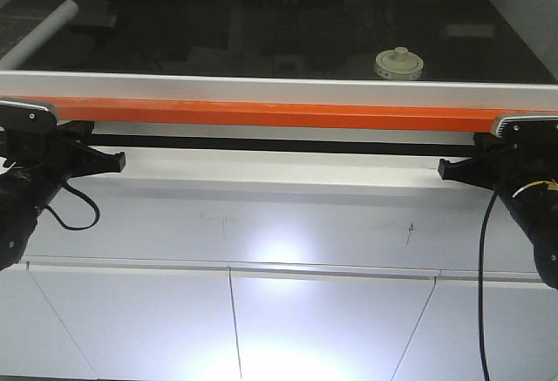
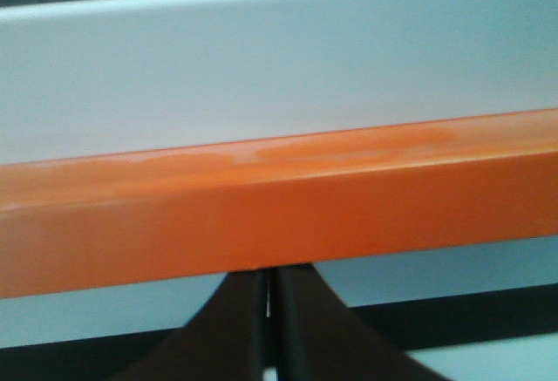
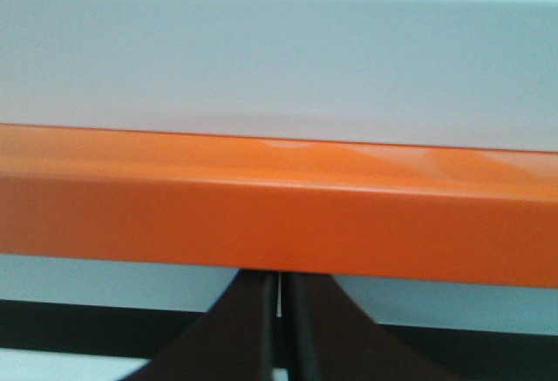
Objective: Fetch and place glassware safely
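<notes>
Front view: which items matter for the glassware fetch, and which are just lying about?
Job:
- jar, lidded, right side of the black surface
- left gripper and right gripper, both shut, low in front of the orange bar

Lying about:
- tube, far left on the same surface

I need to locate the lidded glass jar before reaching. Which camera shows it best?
The exterior front-facing view: the jar sits on the dark surface behind the orange bar, right of centre. Both wrist views show the bar and white panel, no jar.
</notes>
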You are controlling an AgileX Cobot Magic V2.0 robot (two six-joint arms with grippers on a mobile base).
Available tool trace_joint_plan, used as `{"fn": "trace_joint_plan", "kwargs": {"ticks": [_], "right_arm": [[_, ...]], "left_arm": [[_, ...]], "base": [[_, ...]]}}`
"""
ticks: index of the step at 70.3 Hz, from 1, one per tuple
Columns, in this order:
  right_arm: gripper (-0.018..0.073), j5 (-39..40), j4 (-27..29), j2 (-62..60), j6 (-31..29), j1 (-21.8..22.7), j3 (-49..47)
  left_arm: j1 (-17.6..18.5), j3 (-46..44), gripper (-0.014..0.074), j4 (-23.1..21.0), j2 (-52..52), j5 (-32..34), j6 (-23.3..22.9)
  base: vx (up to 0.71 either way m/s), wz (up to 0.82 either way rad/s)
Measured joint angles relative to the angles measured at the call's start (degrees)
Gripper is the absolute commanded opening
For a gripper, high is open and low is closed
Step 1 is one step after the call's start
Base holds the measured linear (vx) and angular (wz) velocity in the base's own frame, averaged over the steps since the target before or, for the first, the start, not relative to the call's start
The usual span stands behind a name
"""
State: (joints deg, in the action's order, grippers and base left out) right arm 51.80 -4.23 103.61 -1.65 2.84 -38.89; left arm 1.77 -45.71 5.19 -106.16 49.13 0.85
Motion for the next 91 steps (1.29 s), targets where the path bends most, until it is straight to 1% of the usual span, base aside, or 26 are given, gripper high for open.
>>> {"fn": "trace_joint_plan", "kwargs": {"ticks": [31, 47, 55, 68, 78, 91], "right_arm": [[-0.0001, -0.5, -0.5, -0.2, 0.0, 0.0, -0.2], [-0.0001, -4.5, -0.5, -2.2, -0.3, 0.0, -0.7], [-0.0001, -6.3, -0.6, -3.3, -0.5, 0.0, -0.9], [-0.0001, -7.1, -0.6, -5.0, -0.7, 0.0, -1.3], [-0.0001, -7.3, -0.6, -6.9, -0.7, 0.0, -1.5], [-0.0001, -11.4, -0.7, -9.0, -0.7, 0.0, -4.4]], "left_arm": [[0.0, -0.1, -0.0007, 0.0, 0.0, -0.1, 0.0], [0.0, -0.1, -0.0007, 0.0, 0.3, 0.0, 0.0], [0.0, -0.1, -0.0007, 0.0, 1.3, -1.0, 0.0], [0.0, -2.8, -0.0007, 0.5, 3.4, -6.7, 0.0], [0.0, -5.8, -0.0007, 2.3, 5.5, -13.2, -0.1], [0.2, -10.8, -0.0007, 4.9, 7.2, -21.1, -0.1]], "base": [[0.0, 0.0], [0.0, 0.0], [0.0, 0.0], [0.0, 0.0], [0.0, 0.02], [-0.01, 0.05]]}}
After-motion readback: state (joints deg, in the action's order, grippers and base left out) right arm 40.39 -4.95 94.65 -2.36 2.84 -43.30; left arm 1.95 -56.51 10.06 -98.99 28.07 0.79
